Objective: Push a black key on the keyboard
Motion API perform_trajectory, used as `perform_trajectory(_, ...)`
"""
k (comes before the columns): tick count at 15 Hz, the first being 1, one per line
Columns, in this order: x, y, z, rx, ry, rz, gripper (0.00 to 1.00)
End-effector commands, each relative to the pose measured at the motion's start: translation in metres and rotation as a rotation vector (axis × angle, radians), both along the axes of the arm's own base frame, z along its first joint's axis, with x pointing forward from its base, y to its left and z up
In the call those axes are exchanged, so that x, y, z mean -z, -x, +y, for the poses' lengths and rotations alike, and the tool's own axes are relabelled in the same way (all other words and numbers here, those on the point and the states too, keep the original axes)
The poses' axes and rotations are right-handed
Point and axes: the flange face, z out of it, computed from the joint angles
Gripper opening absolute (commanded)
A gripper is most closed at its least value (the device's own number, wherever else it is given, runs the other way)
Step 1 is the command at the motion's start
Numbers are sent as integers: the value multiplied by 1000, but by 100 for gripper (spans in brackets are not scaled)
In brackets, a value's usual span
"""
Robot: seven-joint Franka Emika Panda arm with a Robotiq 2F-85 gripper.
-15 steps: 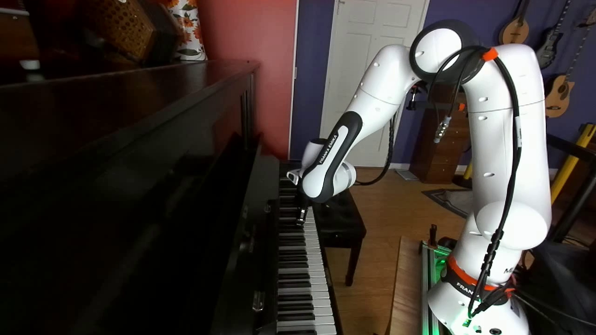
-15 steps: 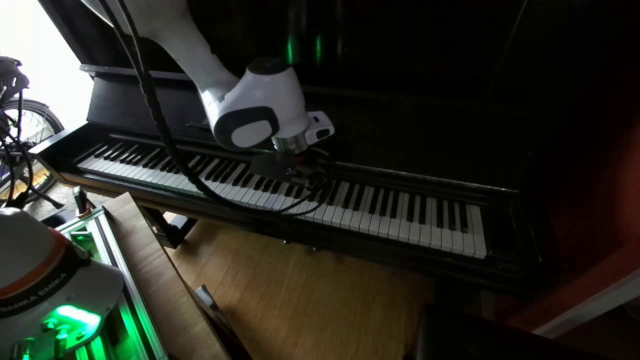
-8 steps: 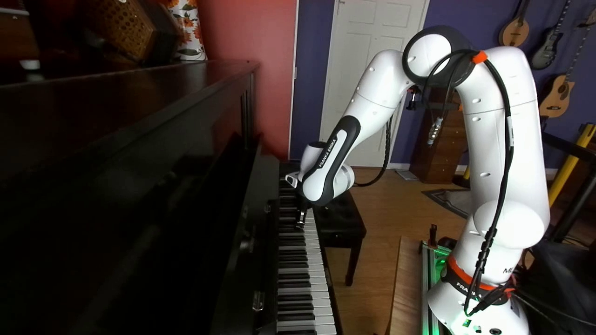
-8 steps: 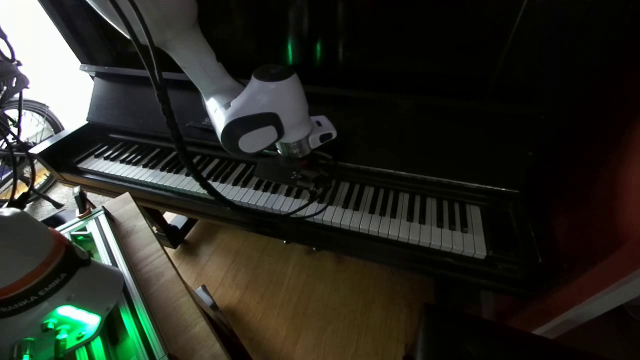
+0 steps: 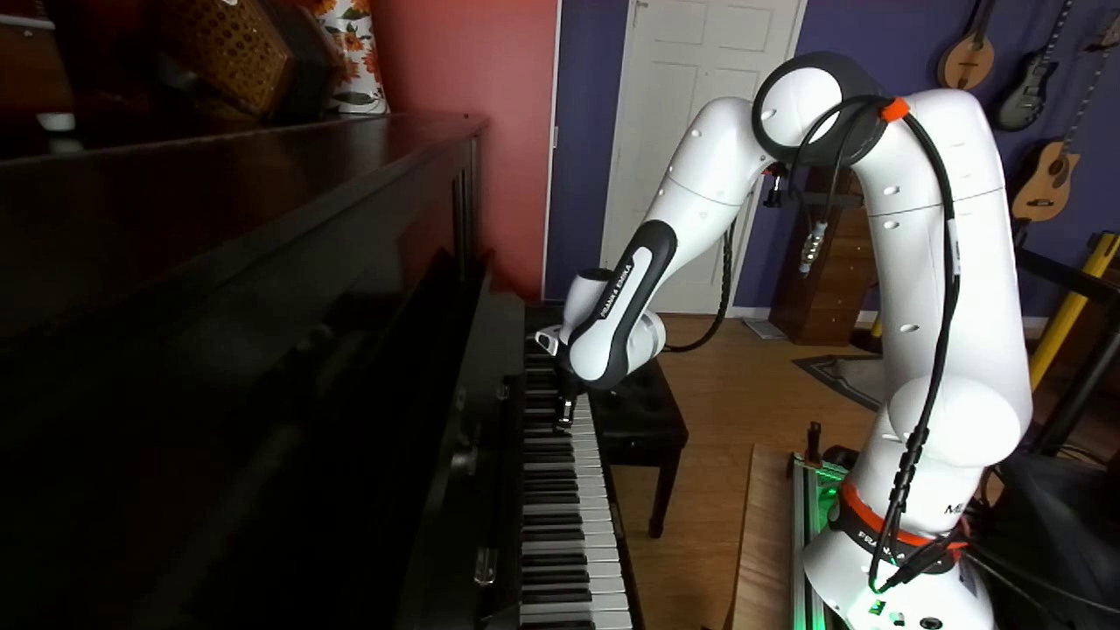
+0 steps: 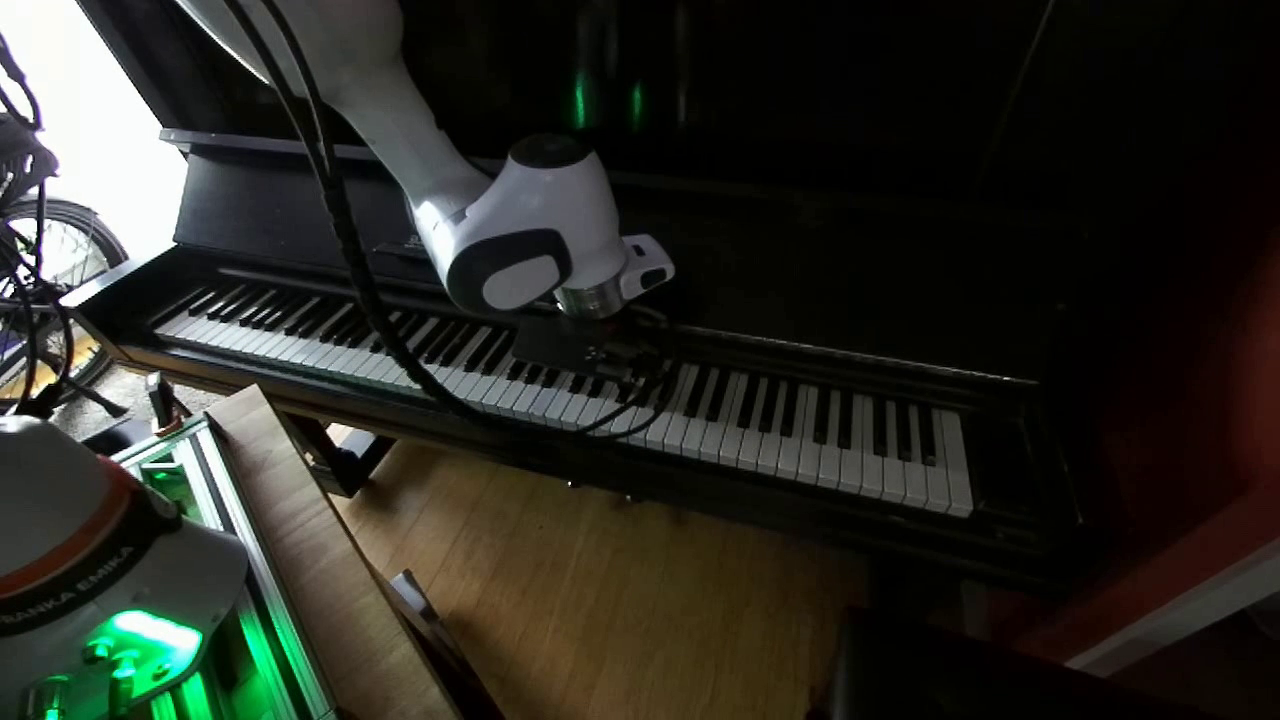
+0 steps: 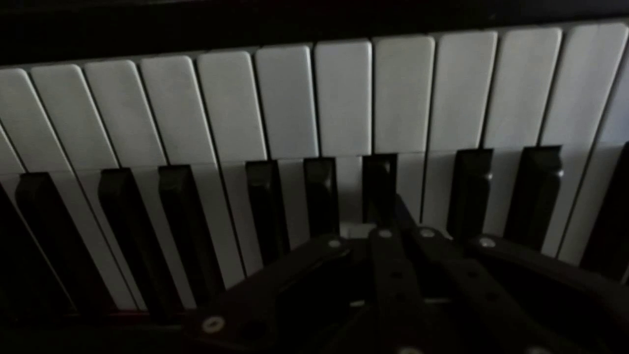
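Arm [image 5: 713, 166] sits lower than a second ago in both exterior views. Most of that drop came in the first half-second, with very little since; we take it that the approach is ending and the press itself is starting. Keyboard [image 6: 540, 400] runs along the front of the piano [image 6: 850, 270], directly below the gripper [image 7: 394, 211]. Gripper clenched, nothing visible between its fingers. In the wrist view the fingertips [image 7: 407, 216] overlap one black key [image 7: 377, 179], toward its right edge there. Contact likely, in our judgement, but too dark to tell whether the key is down. Next calls for a short, straight push. Our worry: tips that far to one side could slide off onto the neighbouring white key.
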Motion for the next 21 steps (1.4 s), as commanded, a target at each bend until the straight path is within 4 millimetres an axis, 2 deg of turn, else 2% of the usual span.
perform_trajectory(1,10,-1,-1,10,-2,-2,0)
perform_trajectory(10,-25,-1,10,17,-6,-46,0)
perform_trajectory(11,-31,-1,11,17,-1,-55,26)
perform_trajectory(12,-36,-2,12,19,1,-63,27)
perform_trajectory(14,-47,-2,12,26,7,-82,40)
perform_trajectory(21,-88,8,10,92,14,-126,93)
